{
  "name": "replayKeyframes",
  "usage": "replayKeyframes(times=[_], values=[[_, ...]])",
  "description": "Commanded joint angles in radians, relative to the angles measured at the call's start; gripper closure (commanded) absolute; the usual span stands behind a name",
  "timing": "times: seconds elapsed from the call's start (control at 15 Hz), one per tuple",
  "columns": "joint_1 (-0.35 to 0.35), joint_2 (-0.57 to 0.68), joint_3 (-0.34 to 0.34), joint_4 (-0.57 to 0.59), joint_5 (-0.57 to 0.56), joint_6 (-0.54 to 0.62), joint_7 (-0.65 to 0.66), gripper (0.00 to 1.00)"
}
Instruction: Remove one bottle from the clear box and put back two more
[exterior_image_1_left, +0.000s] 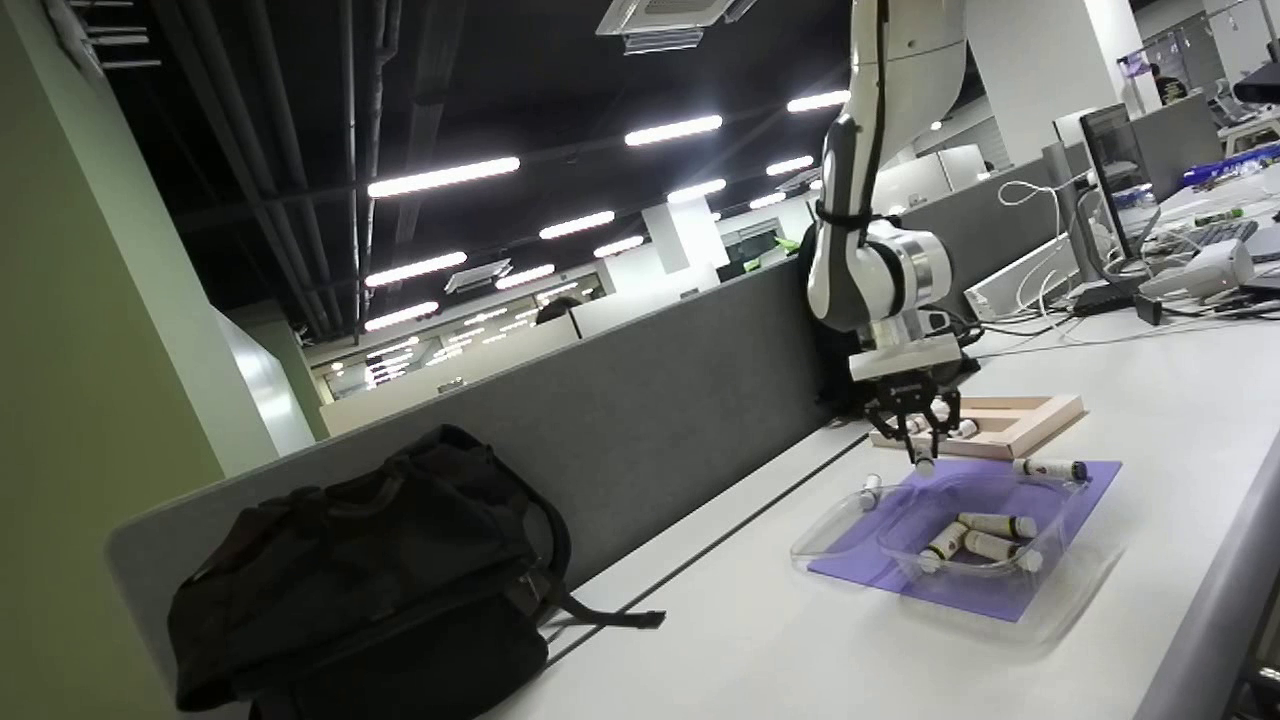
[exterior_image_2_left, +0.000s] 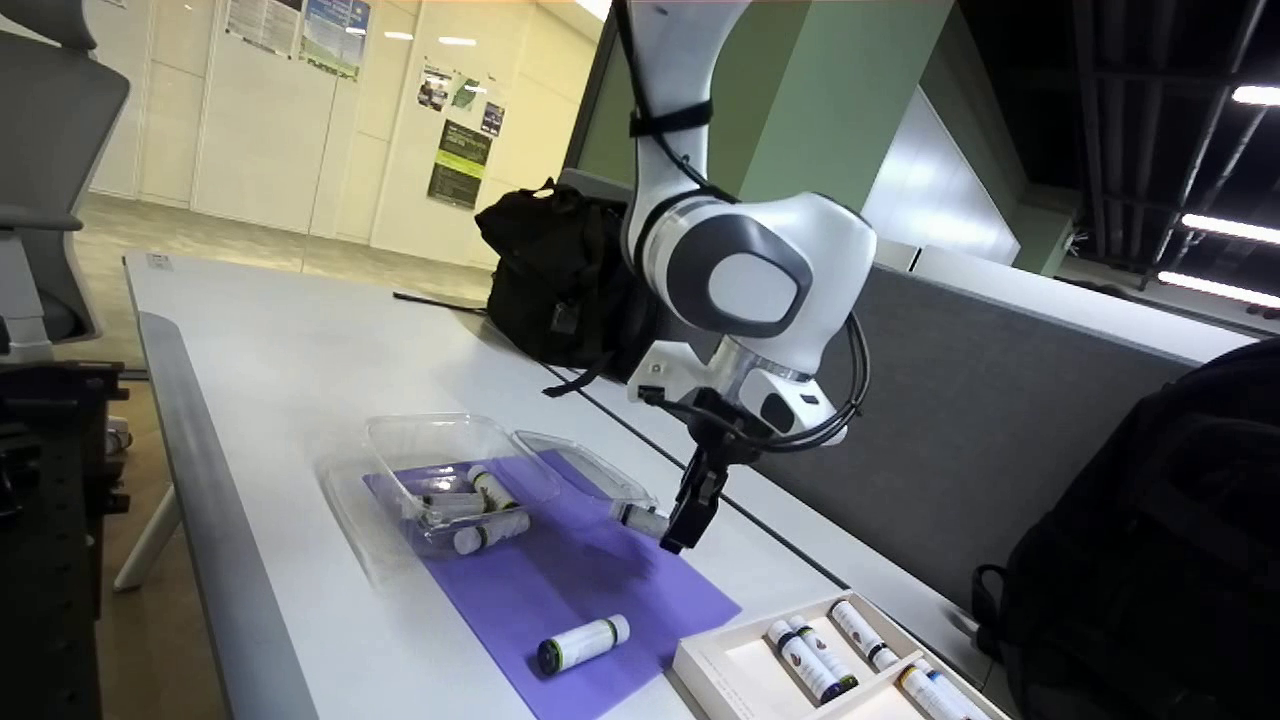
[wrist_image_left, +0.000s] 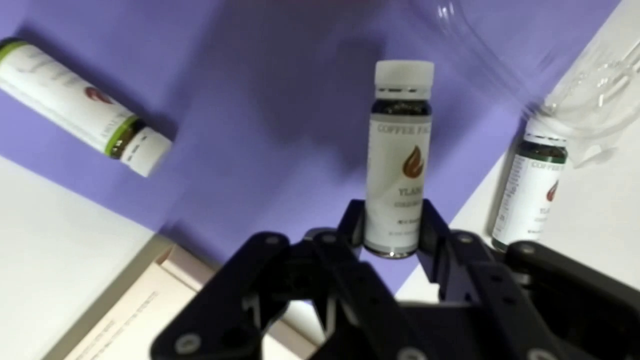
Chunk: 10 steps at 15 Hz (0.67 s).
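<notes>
The bottles (wrist_image_left: 398, 170) are white-capped, the mat (exterior_image_2_left: 565, 570) plain purple.

In both exterior views I've got a slumped black fabric backpack (exterior_image_1_left: 380, 570) beside a long grey upholstered partition (exterior_image_1_left: 690, 390), both along the white rectangular desk (exterior_image_1_left: 740, 610). A flat rectangular purple mat (exterior_image_2_left: 600, 575) lies there, and a shallow cream-coloured divided tray (exterior_image_1_left: 1035, 430) sits next to it; I can't tell its material. Farther along I pick out a slim black-framed monitor (exterior_image_1_left: 1120, 165) and a black keyboard (exterior_image_1_left: 1215, 235). In an exterior view I have a grey office chair (exterior_image_2_left: 50, 140) and printed posters (exterior_image_2_left: 460, 165) on a cream wall (exterior_image_2_left: 405, 190).
</notes>
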Motion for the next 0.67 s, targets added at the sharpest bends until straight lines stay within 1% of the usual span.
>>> replayKeyframes(times=[0.0,0.13,0.27,0.4,0.6], values=[[0.056,-0.187,-0.063,-0.154,-0.099,-0.063,0.056,0.93],[0.071,-0.248,-0.072,-0.193,-0.151,-0.104,0.068,0.93],[0.082,-0.280,-0.053,-0.221,-0.189,-0.126,0.066,0.93],[0.102,-0.291,-0.026,-0.241,-0.219,-0.154,0.073,0.93],[0.150,-0.276,0.016,-0.260,-0.258,-0.159,0.102,0.93]])
